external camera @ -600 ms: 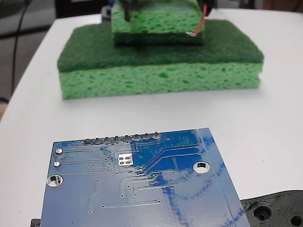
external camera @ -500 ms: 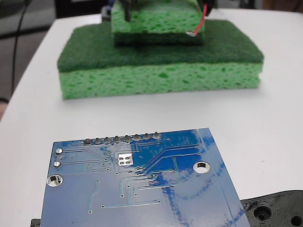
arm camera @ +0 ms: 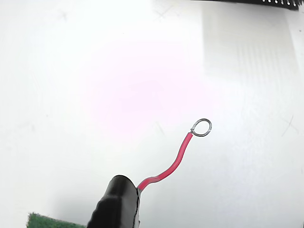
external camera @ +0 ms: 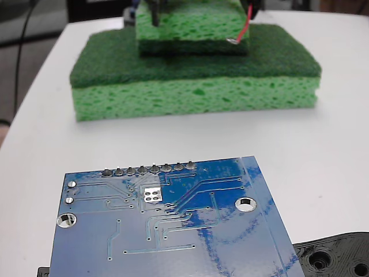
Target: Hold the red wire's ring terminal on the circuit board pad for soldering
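The blue circuit board (external camera: 173, 231) lies at the front of the fixed view, and its small silver pad (external camera: 151, 194) sits left of centre below a row of grey solder blobs. Far behind it, at the top of that view, the red wire (external camera: 247, 23) hangs with its ring terminal (external camera: 232, 41) in front of a small sponge, well away from the board. In the wrist view my gripper (arm camera: 127, 192) is shut on the red wire (arm camera: 173, 164). The ring terminal (arm camera: 202, 127) hovers over bare white table. Neither board nor pad shows in the wrist view.
A large green sponge (external camera: 196, 95) with a dark scouring top stands behind the board, with a smaller sponge (external camera: 190, 26) stacked on it. A black plastic part with holes (external camera: 334, 257) lies at the board's right corner. The table's left edge (external camera: 34, 98) curves away.
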You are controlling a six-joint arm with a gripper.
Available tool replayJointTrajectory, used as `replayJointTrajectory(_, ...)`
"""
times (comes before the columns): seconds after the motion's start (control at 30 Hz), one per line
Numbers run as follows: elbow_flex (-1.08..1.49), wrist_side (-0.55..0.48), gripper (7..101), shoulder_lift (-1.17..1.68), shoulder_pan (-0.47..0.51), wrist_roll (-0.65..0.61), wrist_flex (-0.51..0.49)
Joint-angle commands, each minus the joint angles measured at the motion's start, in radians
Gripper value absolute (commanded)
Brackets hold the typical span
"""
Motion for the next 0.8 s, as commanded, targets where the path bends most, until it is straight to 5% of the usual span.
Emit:
replayJointTrajectory(0.03,-0.005,0.002,100.3,0.002,0.000,0.006,-0.002)
replayJointTrajectory(0.8,-0.092,0.026,100.3,-0.025,0.008,0.048,-0.005)
